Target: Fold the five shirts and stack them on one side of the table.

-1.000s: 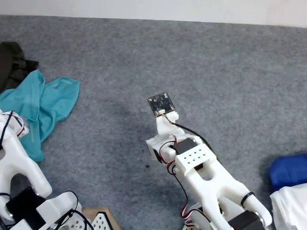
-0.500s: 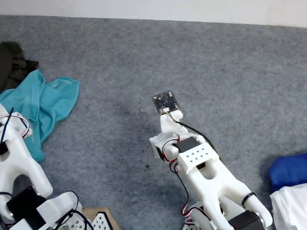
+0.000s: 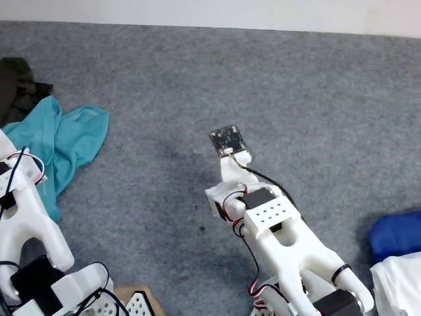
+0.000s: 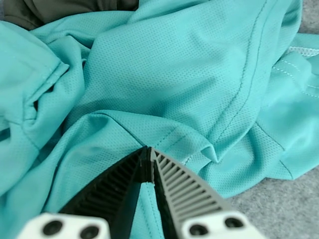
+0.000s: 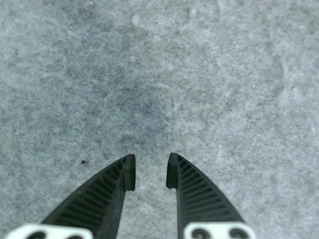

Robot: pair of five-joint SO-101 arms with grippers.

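A crumpled teal shirt (image 3: 62, 138) lies at the table's left side and spreads across the left wrist view (image 4: 189, 74). My left gripper (image 4: 148, 158) is shut on nothing, just over it. The left arm (image 3: 26, 220) stands at the near left, over the shirt's near edge. A dark shirt (image 3: 16, 79) is bunched behind the teal one (image 4: 60, 7). A blue shirt (image 3: 396, 234) and a white shirt (image 3: 398, 283) lie at the right edge. My right gripper (image 5: 149, 172) is open, holding nothing, just above bare grey table.
The right arm (image 3: 276, 230) reaches from the near edge to mid-table, its camera board (image 3: 227, 141) on top. Grey felt table (image 3: 309, 99) stretches wide behind it. A cardboard piece (image 3: 125, 293) sits at the near edge between the arm bases.
The right arm shifted slightly right and then stayed. The left arm's wrist shifted a little. The teal shirt has barely moved.
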